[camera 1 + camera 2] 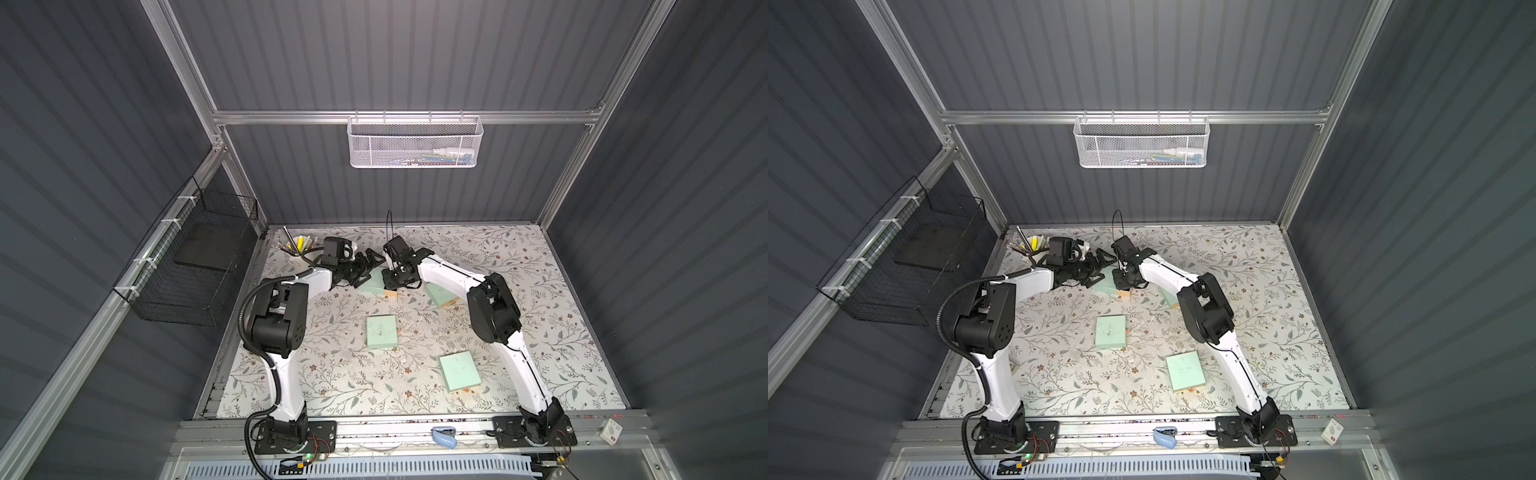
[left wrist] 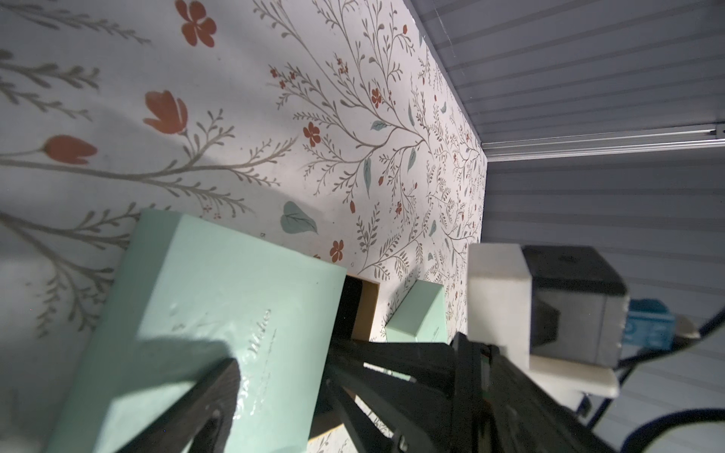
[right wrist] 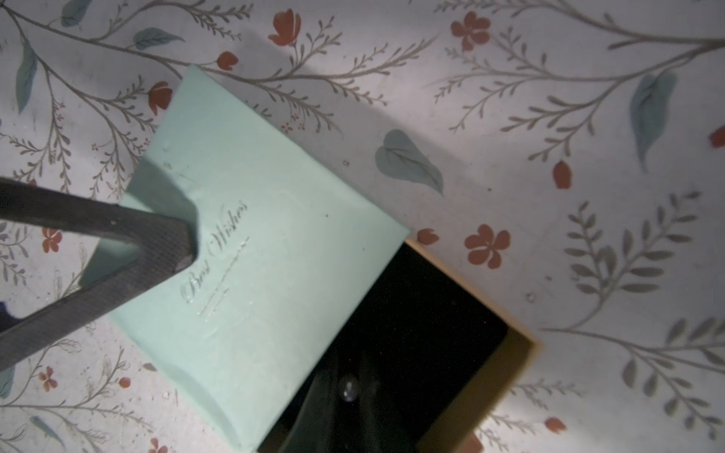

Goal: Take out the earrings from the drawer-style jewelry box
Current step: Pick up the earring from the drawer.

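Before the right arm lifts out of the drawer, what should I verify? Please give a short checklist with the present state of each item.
1. The drawer is pulled out: ok; its black inside shows.
2. The mint box is steadied: ok; a finger of the open left tool rests on its top.
3. An earring lies between the fingers of the right tool: ok.
4. The grip on it is firm: cannot tell; too dark there.
5. More earrings remain in the drawer: cannot tell.
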`<state>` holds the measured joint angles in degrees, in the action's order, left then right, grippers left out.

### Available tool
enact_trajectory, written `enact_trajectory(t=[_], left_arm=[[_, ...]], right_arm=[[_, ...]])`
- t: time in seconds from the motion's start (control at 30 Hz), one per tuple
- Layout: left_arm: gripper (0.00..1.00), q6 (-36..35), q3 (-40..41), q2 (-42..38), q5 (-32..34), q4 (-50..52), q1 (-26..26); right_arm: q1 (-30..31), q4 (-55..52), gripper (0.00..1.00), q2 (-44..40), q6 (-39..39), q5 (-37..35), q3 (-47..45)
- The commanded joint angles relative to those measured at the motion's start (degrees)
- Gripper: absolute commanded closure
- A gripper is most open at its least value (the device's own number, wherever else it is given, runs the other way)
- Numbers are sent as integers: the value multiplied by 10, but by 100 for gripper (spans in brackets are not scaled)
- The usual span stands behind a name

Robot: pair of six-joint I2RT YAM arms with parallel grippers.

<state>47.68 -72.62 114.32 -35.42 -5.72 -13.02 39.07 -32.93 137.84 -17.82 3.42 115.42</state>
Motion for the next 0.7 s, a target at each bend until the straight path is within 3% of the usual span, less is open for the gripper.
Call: enact_trajectory(t=[0.0,0.67], left_arm=[[0,3,13,7,11,37,3],[0,0,12,8,12,39,3]], right_arm=[[4,3,86,-16,4,0,-15],[5,10,87,-69,-4,-4,-48]])
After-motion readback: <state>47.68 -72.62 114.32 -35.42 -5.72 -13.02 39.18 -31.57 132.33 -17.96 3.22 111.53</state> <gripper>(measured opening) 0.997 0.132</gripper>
